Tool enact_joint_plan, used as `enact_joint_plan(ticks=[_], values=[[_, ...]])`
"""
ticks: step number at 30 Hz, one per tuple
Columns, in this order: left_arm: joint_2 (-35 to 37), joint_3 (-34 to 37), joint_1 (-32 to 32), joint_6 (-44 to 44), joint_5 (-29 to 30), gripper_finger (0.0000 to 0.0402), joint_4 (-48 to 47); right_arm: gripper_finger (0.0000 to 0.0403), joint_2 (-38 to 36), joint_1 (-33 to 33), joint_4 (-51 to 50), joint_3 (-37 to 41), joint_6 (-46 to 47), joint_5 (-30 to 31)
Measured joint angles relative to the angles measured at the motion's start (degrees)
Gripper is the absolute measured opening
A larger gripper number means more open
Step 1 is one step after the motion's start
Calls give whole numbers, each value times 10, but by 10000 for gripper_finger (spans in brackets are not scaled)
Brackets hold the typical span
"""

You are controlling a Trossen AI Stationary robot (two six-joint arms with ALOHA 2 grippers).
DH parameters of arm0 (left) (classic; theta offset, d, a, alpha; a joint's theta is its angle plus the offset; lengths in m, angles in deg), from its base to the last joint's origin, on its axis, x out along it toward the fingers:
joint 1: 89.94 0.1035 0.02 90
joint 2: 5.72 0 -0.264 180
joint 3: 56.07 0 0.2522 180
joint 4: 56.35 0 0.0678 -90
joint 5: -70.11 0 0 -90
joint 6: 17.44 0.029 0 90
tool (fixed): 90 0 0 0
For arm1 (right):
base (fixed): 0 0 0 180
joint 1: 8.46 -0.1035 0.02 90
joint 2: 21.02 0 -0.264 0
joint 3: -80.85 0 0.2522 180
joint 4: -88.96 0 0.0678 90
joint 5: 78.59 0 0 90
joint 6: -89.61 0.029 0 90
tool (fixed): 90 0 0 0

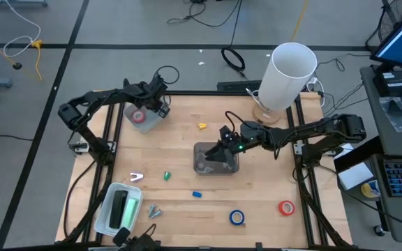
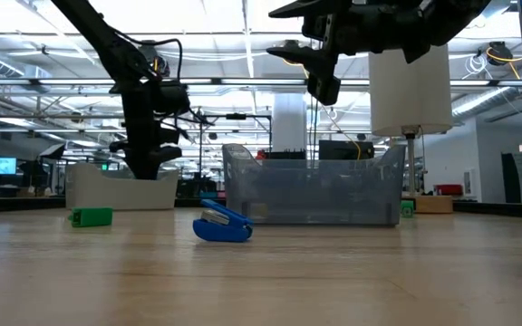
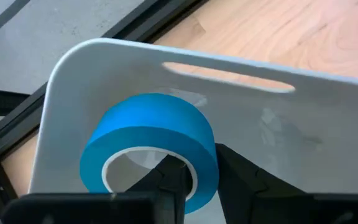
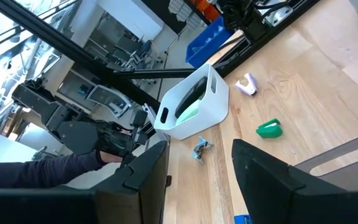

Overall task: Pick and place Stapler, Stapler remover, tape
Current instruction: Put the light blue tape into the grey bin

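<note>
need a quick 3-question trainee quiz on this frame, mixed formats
1. True or false: the right tool hangs over the grey bin, jaws apart, nothing between them.
2. What colour is the tape roll at the left tool? A red, B blue, C green.
3. Fill in: two rolls lie on the bare table, the loose blue roll and a ____ one.
Key: 1 true. 2 B, the wrist-view blue roll. 3 red, the loose red roll.
</note>
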Motion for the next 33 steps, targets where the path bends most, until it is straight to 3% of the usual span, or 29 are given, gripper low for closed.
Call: enact_joint_plan(ticks=[33], values=[[0, 0, 0, 40, -10, 89, -6, 178, 0, 0, 0, 0, 5, -16]])
